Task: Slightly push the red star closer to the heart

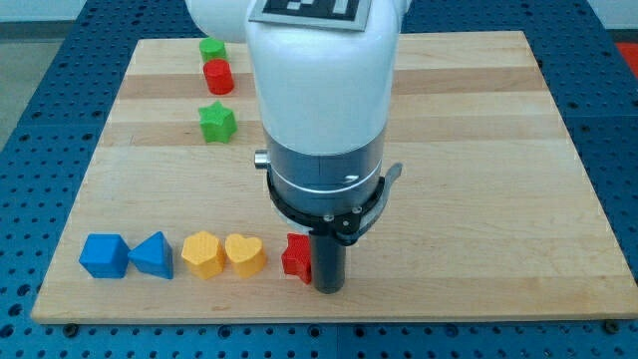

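Camera view puts my tip (328,288) touching the red star (296,257), on its right. No hand exists, so nothing is grasped. Best nudge gently left toward the heart (245,254), stopping short.

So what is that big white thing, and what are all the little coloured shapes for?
That white thing is a robot arm, seen by one camera. It ends in a dark rod; my tip slides along the wooden board, pushing blocks. It holds nothing. My tip is right beside the red star, on the view's right. Leftward sit a yellow heart, a yellow block, and two blue blocks. Near the view's top are a green block, a red block and a green star.
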You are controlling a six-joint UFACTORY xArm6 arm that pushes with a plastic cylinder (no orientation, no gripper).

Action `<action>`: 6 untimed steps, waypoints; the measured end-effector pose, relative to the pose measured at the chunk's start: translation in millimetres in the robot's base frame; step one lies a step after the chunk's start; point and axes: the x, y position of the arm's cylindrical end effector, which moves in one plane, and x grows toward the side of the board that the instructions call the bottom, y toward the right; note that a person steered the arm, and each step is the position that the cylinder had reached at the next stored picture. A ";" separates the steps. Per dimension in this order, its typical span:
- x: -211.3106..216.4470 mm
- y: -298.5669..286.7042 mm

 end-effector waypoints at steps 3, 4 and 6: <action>6.6 -7.7; 6.6 -14.3; 7.4 -23.4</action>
